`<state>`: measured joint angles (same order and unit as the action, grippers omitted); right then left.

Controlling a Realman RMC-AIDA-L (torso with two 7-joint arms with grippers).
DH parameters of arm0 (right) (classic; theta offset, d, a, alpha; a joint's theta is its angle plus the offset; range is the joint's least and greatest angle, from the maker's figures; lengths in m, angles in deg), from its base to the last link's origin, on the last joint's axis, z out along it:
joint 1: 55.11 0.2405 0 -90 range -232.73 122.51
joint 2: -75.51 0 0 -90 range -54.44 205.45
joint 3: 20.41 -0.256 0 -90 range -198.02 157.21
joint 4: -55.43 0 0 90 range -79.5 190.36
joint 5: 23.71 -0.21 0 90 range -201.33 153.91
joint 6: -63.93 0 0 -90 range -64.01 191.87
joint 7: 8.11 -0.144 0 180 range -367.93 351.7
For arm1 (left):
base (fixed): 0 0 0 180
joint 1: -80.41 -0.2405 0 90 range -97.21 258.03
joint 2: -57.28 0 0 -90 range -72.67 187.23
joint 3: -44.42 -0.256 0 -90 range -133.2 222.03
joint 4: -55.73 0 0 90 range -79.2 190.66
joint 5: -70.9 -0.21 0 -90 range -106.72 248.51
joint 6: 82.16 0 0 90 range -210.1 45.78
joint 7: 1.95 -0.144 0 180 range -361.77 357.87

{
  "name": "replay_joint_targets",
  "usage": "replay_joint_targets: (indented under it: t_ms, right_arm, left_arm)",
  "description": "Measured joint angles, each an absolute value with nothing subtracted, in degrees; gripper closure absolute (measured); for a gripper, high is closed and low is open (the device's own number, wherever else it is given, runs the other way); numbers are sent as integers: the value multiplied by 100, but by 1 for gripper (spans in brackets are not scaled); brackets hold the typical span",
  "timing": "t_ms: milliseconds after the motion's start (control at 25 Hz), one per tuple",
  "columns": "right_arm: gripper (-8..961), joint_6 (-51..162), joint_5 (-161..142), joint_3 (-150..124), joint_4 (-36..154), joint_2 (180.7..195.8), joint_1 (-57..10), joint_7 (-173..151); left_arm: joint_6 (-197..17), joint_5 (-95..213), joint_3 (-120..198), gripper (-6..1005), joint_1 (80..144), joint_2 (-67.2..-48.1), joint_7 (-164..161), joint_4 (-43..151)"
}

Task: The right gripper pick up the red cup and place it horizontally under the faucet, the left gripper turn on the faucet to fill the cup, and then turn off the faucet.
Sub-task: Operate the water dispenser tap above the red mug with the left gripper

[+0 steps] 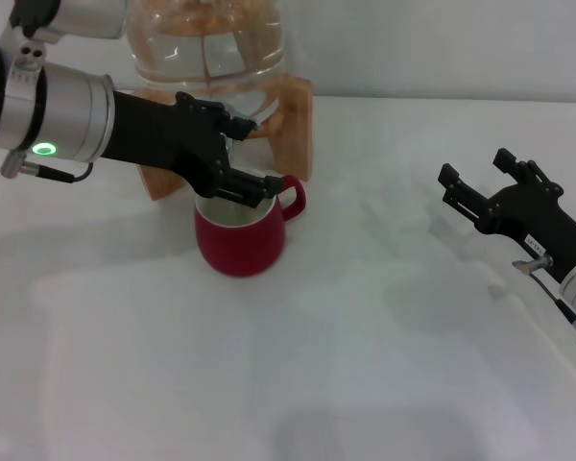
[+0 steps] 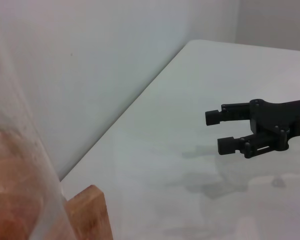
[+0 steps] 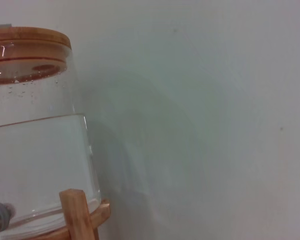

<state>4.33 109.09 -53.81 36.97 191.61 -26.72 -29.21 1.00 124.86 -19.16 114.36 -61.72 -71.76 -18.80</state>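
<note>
Reaching, seemingly faucetward: left gripper (image 1: 238,154)

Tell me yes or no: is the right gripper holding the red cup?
No. The right gripper hangs open and empty far from the red cup, which stands on the table by the left gripper.

Lab-type test bench: bare white table (image 1: 365,384), plain wall (image 3: 215,100).

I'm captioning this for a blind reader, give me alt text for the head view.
The left gripper reaches over the red cup at the faucet of the glass water jar on its wooden stand. The right gripper hovers open, apart, over the white table.
</note>
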Motion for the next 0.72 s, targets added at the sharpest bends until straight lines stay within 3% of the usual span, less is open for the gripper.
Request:
replay_joint_targets:
  t_ms: [720]
  right_arm:
    - [81, 434, 10890, -5381, 3698, 19161, -2672, -2921]
  left_arm:
    - [70, 12486, -1913, 124, 11630, -6172, -7323, -1669]
